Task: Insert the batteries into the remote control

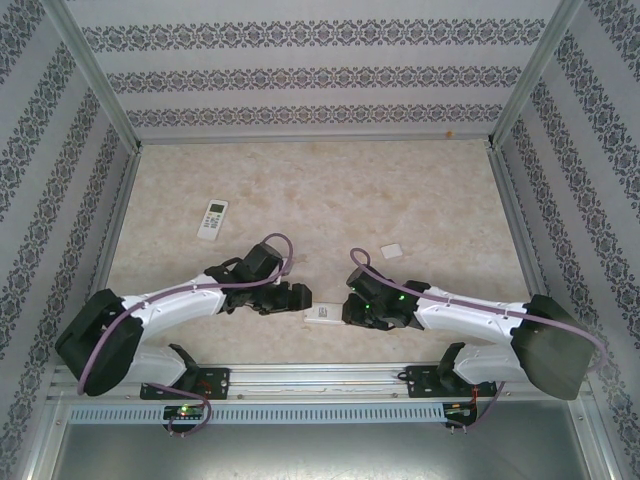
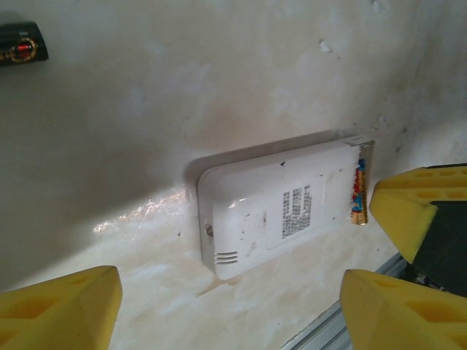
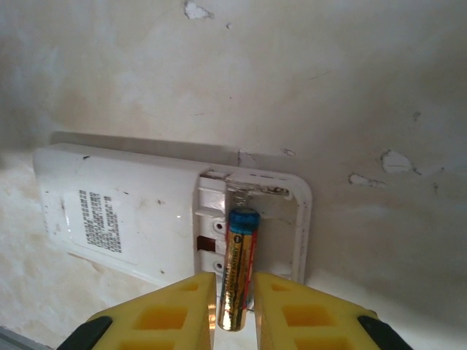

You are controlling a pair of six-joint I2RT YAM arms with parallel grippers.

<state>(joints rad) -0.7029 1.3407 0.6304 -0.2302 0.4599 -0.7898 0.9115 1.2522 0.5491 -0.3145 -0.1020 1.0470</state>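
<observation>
right jaws: clamped on the near end of a slim gold-and-red cylinder battery with a blue tip, one yellow pad on each side
battery spot: straight ahead of those jaws, blue tip poking into the open battery bay of the white plastic remote control, which lies back-up on the beige bench
bay contents: just that one cell, and it looks tilted rather than seated flat imo
left jaws: wide apart, holding nothing, with the remote's closed end just ahead between them
spare: a dark battery with a gold band lies on the bench, well ahead and left of the left jaws
handling: light, stiff and slick-skinned, so it'll roll or squirt out. Pinch mid-body across the round sides and leave the ends free for the contacts
</observation>
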